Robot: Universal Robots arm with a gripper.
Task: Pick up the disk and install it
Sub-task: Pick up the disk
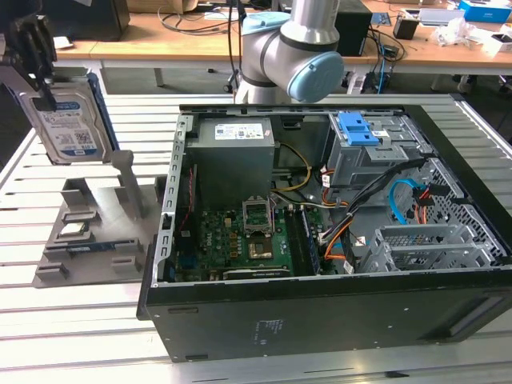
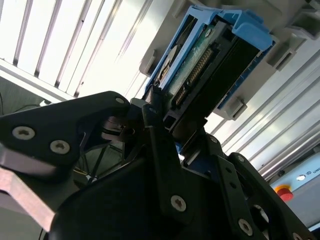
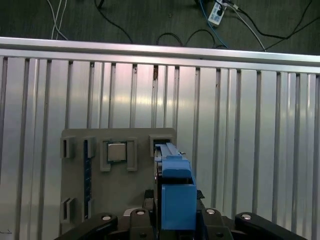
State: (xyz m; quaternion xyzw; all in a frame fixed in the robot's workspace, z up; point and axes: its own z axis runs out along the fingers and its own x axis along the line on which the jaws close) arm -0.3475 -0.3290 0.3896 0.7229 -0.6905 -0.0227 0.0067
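1. Black robot gripper (image 1: 42,80) is clamping tight on the disk (image 1: 68,120): a rectangular silver-grey metal drive with a white-and-blue label and a bright blue plastic bracket round it.
2. Second wrist view: black fingers (image 2: 156,140) are pinching the disk (image 2: 210,65) at one end of the bracket, and its connector edge is facing the camera.
3. Disk is hanging upright with the label side showing, at the exterior view's left, above the flat grey plastic holder fixture (image 1: 88,232). It looks clear of the fixture.
4. First wrist view: disk (image 3: 175,192) is showing edge-on over that fixture (image 3: 75,200), which is carrying a small square silver chip (image 3: 116,151).
5. Black open computer case (image 1: 320,320) is lying on its side on the slatted aluminium table (image 1: 80,336), well apart from the disk, toward the exterior view's right.
6. Inside the case, a grey metal box with a white label (image 1: 236,156) and a small blue plastic latch (image 1: 358,128) are sitting along the far wall.
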